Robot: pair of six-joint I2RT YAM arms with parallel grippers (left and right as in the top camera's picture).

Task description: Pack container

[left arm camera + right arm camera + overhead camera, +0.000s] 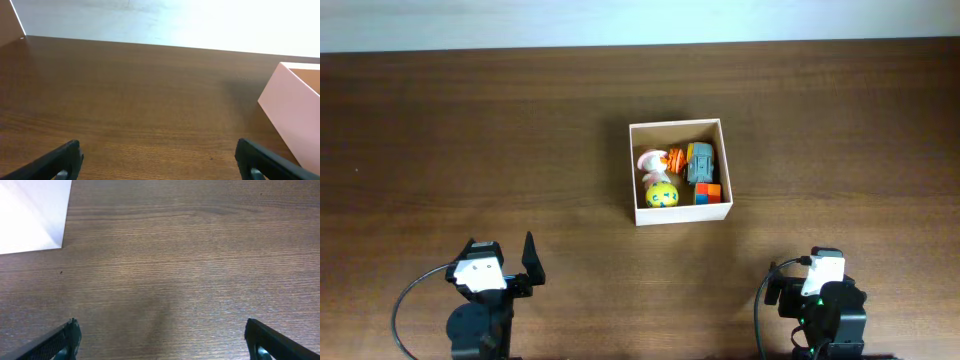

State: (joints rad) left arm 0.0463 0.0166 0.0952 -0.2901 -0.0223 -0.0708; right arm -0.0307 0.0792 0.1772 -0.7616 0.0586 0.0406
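Now, toys point(661, 194) sit in the container point(633, 175) on the tabletop point(470, 130).
Left tool point(157, 160) and right tool point(160, 336) gape wide, holding nothing.

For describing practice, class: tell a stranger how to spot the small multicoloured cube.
On the brown table stands a white-walled container. The cube lies in its right corner on the robot's side. It alone is square-edged, patched orange and blue.

My overhead view looked straight down on the whole table point(470, 120). Both wrist views sat low over it, facing forward, each catching an edge of the container point(295, 110).
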